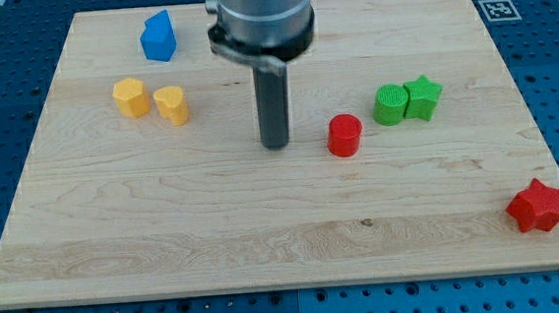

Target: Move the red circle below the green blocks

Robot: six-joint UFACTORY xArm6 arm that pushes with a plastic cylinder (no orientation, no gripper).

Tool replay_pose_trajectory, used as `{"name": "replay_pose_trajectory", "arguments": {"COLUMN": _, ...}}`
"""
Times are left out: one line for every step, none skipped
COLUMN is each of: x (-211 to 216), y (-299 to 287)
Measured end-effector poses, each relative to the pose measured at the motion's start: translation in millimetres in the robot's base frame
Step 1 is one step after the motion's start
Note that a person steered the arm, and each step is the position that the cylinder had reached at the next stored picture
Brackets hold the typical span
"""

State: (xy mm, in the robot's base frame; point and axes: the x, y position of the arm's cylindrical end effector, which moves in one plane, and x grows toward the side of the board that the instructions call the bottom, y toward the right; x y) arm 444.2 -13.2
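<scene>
The red circle (344,135) stands near the board's middle, to the view's right of centre. My tip (276,145) rests on the board a short way to its left, apart from it. The green circle (390,104) and the green star (422,97) touch each other, up and to the right of the red circle. The red circle sits lower than the green blocks and left of them.
A red star (536,207) lies near the board's bottom right corner. Two yellow blocks (130,98) (171,105) sit at the upper left, with a blue block (158,37) above them. The wooden board (167,233) lies on a blue perforated table.
</scene>
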Motion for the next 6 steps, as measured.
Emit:
{"name": "replay_pose_trajectory", "arguments": {"x": -5.1, "y": 22.3}}
{"name": "replay_pose_trajectory", "arguments": {"x": 21.1, "y": 55.5}}
{"name": "replay_pose_trajectory", "arguments": {"x": 34.4, "y": 82.2}}
{"name": "replay_pose_trajectory", "arguments": {"x": 26.5, "y": 86.3}}
{"name": "replay_pose_trajectory", "arguments": {"x": 1.2, "y": 95.5}}
{"name": "replay_pose_trajectory", "arguments": {"x": 17.4, "y": 122.1}}
